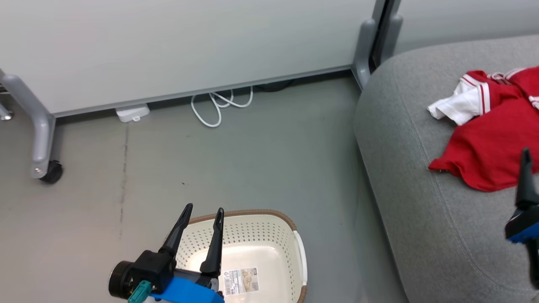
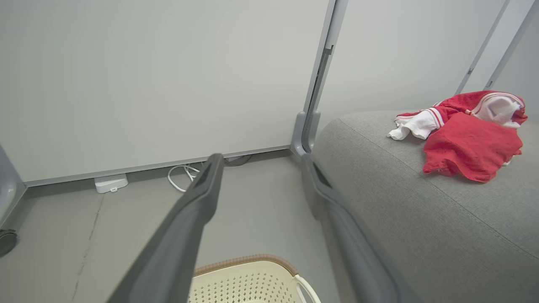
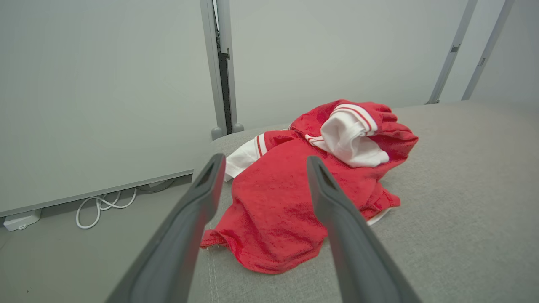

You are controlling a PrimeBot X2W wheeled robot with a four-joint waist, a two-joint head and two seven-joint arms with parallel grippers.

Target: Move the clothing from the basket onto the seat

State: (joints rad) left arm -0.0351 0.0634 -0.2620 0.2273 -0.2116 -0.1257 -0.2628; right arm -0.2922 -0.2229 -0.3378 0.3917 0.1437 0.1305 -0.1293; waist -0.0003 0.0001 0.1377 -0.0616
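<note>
Left claw [image 1: 205,207]: lowest and closest in the head view, poised over the basket [image 1: 252,213]. Fingers apart, nothing between them.

Basket: stands on the floor [image 1: 252,160] just beside the seat [image 1: 421,210]. The bottom that shows is bare except for a printed label [image 1: 241,281]. Its near part is cut off by the frame.

Clothing [image 1: 488,143]: one red heap with white trim, lying on the seat and set back from its rounded edge. One garment or two, cannot tell.

Right claw [image 3: 264,159]: above the seat, fingers apart and empty. The heap lies straight ahead, just past the fingertips. In the right wrist view its long axis runs away from the claw, slanting rightward.

Assessment: the right arm is much the nearer to the clothing, and the left is well apart from it. The transfer looks not yet begun, as far as the basket can be seen.
</note>
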